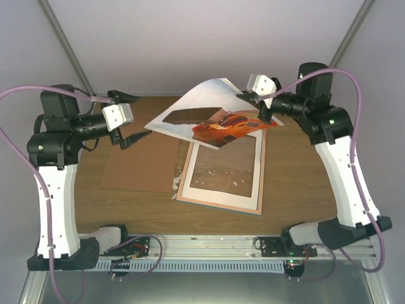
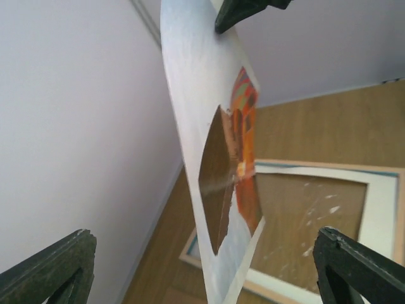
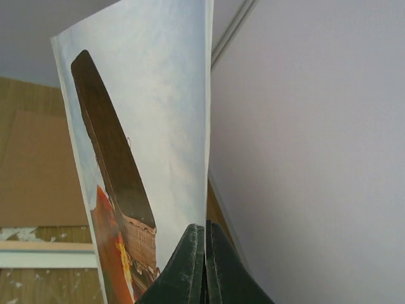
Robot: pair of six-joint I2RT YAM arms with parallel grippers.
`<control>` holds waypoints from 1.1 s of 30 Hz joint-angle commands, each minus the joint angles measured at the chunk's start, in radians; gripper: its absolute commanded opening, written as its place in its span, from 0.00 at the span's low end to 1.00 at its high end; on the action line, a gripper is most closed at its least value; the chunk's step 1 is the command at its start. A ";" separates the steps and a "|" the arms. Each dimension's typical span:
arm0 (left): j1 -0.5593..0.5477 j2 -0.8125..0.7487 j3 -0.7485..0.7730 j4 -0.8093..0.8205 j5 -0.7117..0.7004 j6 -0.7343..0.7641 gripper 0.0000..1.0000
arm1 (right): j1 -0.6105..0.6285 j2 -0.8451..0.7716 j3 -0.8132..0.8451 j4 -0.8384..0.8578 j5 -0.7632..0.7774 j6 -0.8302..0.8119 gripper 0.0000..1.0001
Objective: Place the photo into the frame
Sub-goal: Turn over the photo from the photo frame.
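- No text, label, brand, number or sign can be read in any of the views.
- On the photo only a printed picture is seen, a dark brown basket and orange-red stripes on pale sky; no lettering can be made out.

Photo aloft, frame flat on the bench
The photo, an orange-red balloon with a dark brown basket on pale sky, hangs tilted in the air, one edge pinched in the right claw. The frame lies flat below that claw, a pale border around a smeared pane, not touching the photo.
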 commanded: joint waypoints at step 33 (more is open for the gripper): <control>-0.407 0.087 0.035 0.077 -0.364 -0.306 0.85 | 0.013 -0.187 -0.106 -0.216 -0.052 -0.198 0.01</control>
